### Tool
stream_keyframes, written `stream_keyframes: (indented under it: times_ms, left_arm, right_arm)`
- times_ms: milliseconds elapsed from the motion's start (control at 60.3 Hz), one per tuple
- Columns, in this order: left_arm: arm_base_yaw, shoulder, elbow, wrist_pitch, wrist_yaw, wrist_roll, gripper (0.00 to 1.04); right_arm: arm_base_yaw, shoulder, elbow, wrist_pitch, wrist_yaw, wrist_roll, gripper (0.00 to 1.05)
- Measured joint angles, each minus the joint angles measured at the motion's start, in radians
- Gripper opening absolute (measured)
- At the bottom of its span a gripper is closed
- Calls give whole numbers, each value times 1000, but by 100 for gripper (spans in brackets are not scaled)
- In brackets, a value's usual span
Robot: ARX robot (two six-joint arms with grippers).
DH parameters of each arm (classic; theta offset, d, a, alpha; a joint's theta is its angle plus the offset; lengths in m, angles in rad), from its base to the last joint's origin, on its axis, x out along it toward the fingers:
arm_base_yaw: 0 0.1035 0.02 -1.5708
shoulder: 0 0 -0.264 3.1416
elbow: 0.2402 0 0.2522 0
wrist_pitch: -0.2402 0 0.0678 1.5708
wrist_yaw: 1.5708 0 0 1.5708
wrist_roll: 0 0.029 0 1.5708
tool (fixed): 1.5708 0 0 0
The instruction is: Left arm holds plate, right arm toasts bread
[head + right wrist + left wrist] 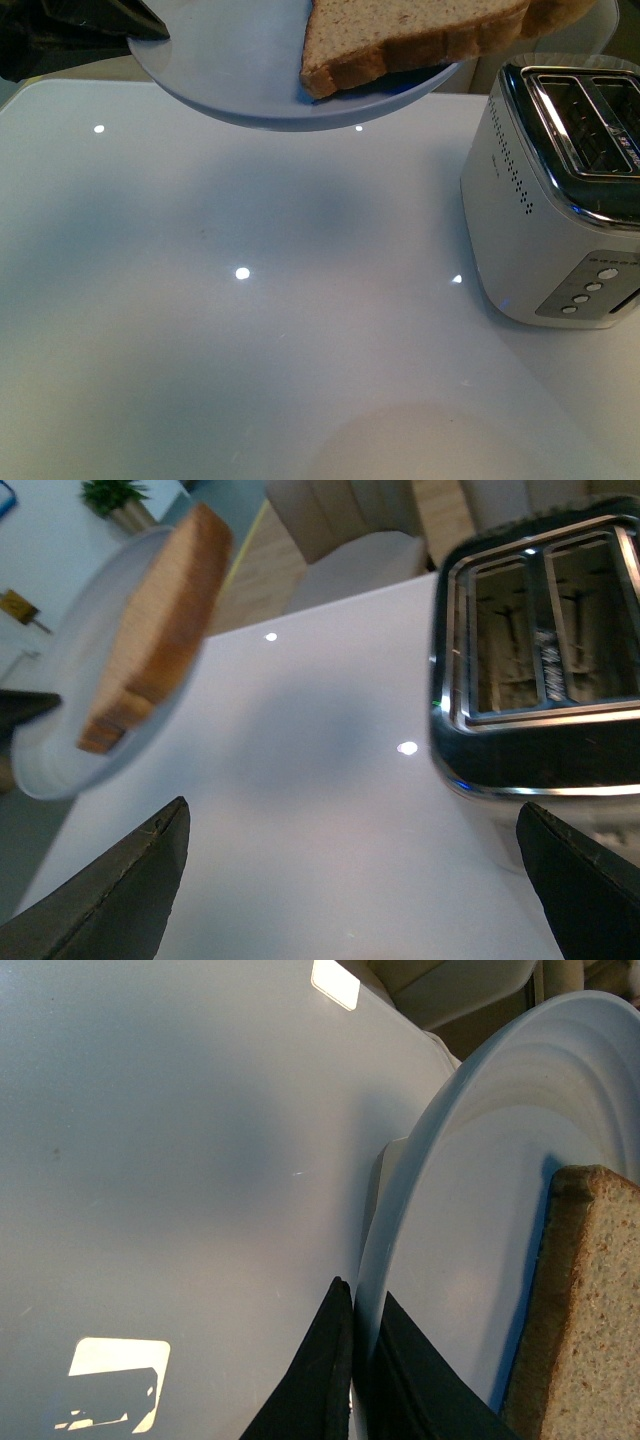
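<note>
Step in hand (judged): the right arm takes the slice off the held plate.

- Left gripper: clenched on the rim of the plate, one finger on each face. The plate is held clear of the table, at the far side, left of the toaster.
- Bread: lies on the right part of the plate, crust edge towards the near side.
- Right gripper: fingers spread wide, grasping nothing, over the table with the plate to one side and the toaster to the other.
- Slots: face up and look empty.

To do it well: pinch the slice across its thickness at a free crust edge, and lightly, because the crumb will likely crush. Hold the plate steady, since it looks tilted and the slice could slide. Then turn the slice upright and line it up with a slot.
</note>
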Motion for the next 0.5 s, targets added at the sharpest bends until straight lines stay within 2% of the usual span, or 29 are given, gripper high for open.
stream_keyframes:
  times_ms: [199, 398, 498]
  left_arm:
    - [0, -5, 0, -10, 2, 0, 3]
    - [11, -9, 0, -13, 13, 0, 3]
    - [16, -9, 0, -13, 18, 0, 3]
  right_arm:
    - [55, 286, 119, 236, -53, 153, 96]
    - [92, 469, 177, 389, -109, 328, 96]
    - [110, 547, 183, 438, -103, 376, 96]
